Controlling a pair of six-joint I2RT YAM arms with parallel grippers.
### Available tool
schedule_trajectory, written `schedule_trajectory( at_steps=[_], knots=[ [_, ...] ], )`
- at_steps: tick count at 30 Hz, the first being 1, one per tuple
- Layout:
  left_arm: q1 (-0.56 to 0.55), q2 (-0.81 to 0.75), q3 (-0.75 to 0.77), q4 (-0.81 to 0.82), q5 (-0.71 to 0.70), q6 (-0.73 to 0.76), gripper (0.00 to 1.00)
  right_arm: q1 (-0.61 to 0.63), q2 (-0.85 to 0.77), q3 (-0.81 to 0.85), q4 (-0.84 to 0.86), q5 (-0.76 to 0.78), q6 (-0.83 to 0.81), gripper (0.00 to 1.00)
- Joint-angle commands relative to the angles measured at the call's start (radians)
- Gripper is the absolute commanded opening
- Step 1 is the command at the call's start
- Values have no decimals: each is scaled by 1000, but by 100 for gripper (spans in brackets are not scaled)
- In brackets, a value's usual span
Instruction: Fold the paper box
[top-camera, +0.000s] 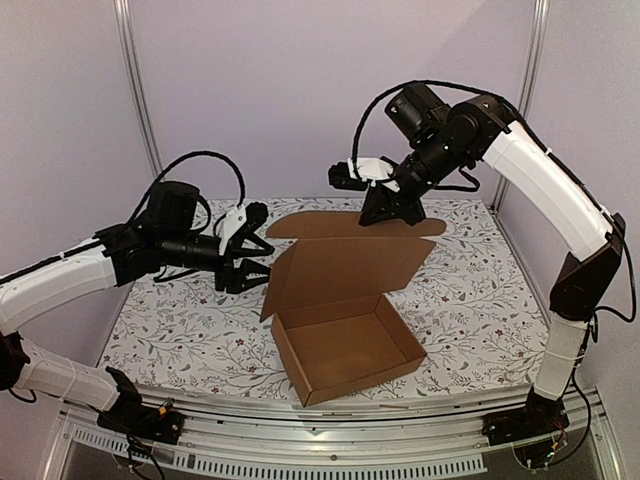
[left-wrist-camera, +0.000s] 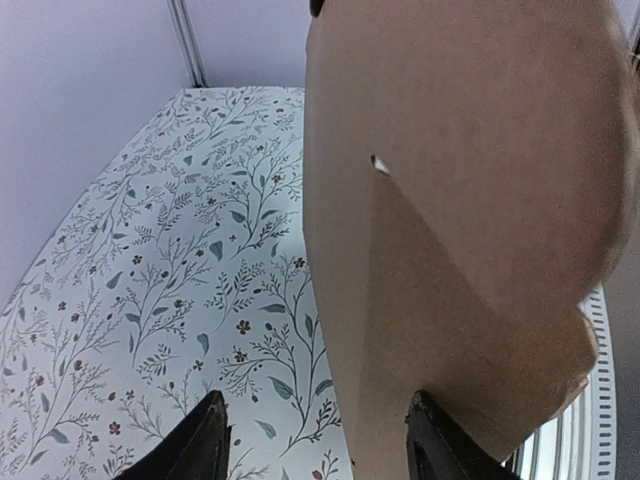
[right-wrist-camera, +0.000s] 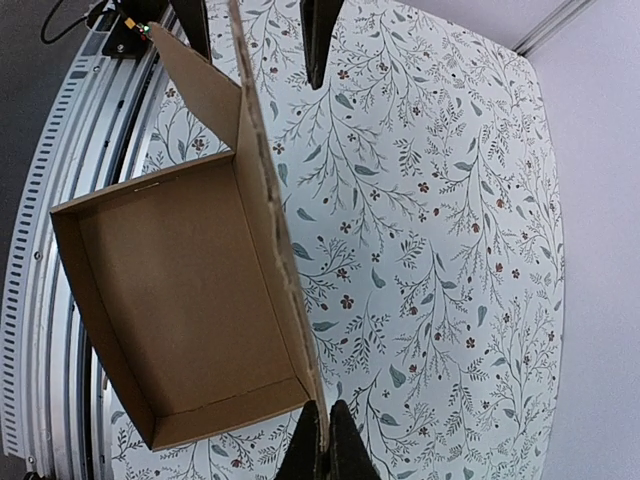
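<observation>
My left gripper (top-camera: 262, 255) is matt black plastic; the paper box (top-camera: 345, 340) dull, brown corrugated cardboard; the table cover (top-camera: 480, 300) smooth.

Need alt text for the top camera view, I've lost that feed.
A brown cardboard box sits open on the floral table, lid standing up behind it. The right tool pinches the lid's top edge; the left tool hangs open beside the lid's left flap.

Same build on left arm (top-camera: 60, 285) and right arm (top-camera: 548, 185): white link covers with thin dark seams, black joint housings. A black cable (top-camera: 200, 154) loops at each wrist. The fingers (left-wrist-camera: 205, 440) are black, tapered and matte.
</observation>
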Motion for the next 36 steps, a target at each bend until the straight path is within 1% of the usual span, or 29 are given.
schedule_trajectory(
  at_steps=[1, 4, 8, 14, 19, 22, 26, 28, 30, 36],
  knots=[
    [-23, -30, -29, 6, 135, -22, 63, 0, 27, 21, -194, 3, 49, 0],
    [-23, -42, -42, 9, 151, -30, 64, 0, 25, 21, -184, 4, 53, 0],
    [-27, -1, -36, 41, 161, -59, 63, 1, 25, 25, -177, -7, 61, 0],
    [-62, 63, -38, 166, 95, -96, 55, 0, 22, 26, -183, -37, 59, 0],
    [-110, 110, -30, 235, 46, -96, 51, 1, 18, 26, -192, -65, 50, 0],
    [-121, 129, -30, 262, 34, -99, 48, 1, 15, 26, -201, -74, 41, 0],
    [-127, 141, -50, 357, 14, -111, 42, 1, 10, 26, -226, -113, 15, 0],
    [-130, 139, -81, 420, -17, -126, 42, 1, 7, 26, -244, -143, 1, 0],
    [-130, 134, -119, 492, -55, -135, 46, 0, 1, 26, -256, -162, -21, 0],
    [-133, 182, -136, 564, -22, -149, 47, 0, -19, 38, -289, -215, -43, 0]
  ],
)
